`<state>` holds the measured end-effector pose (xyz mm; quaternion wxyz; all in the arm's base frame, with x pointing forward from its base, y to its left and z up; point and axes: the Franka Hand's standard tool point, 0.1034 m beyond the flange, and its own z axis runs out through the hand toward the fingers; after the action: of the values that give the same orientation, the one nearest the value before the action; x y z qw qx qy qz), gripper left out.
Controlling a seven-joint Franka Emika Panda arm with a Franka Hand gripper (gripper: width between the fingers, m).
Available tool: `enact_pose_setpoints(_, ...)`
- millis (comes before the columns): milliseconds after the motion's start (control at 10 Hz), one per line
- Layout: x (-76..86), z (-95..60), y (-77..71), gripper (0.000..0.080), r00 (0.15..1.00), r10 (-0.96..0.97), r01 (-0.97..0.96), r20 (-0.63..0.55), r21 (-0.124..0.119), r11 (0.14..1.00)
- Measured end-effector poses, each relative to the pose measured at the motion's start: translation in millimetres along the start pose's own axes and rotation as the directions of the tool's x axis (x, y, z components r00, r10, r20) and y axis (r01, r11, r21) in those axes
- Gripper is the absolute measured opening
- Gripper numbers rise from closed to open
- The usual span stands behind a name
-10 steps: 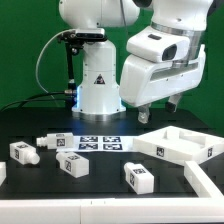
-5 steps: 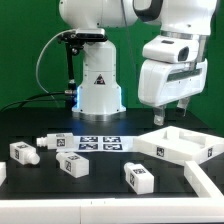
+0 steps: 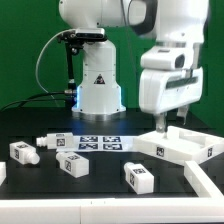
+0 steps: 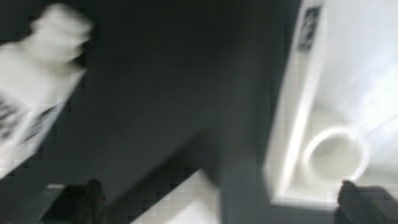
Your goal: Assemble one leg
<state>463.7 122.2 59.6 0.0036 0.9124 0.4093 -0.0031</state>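
Several legs, small white tagged blocks, lie on the black table in the exterior view: one point(image 3: 24, 152) at the left, one point(image 3: 72, 164) beside it, one point(image 3: 139, 177) at the front middle. My gripper point(image 3: 172, 122) hangs open and empty at the exterior view's right, far from the legs, just above the near corner of the large white panel point(image 3: 178, 146). In the wrist view the gripper point(image 4: 221, 200) shows both dark fingertips point(image 4: 75, 200) wide apart, with nothing between them. The panel's rim and a round corner hole point(image 4: 338, 155) lie below them.
The marker board point(image 3: 98, 145) lies flat in front of the white robot base point(image 3: 98, 85). A longer white tagged piece point(image 3: 55, 141) lies left of the marker board. Another white piece point(image 3: 208, 185) sits at the front right edge.
My gripper has moved toward the exterior view's right and down, from above the marker board's side to over the white panel's corner. The legs have not moved.
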Motion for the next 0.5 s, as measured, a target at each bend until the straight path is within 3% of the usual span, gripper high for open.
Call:
enact_pose_setpoints(200,4.2,-4.5,5.1,0.0650,1.000,0.001,-0.001,-0.002,-0.005,1.000)
enact_pose_setpoints(400,-2.8,-1.2,2.8,0.0650,1.000,0.008,-0.008,0.013,0.005,1.000)
enact_pose_setpoints(500,-15.0,11.1,-10.0,0.0650,1.000,0.004,-0.004,0.011,0.015,1.000)
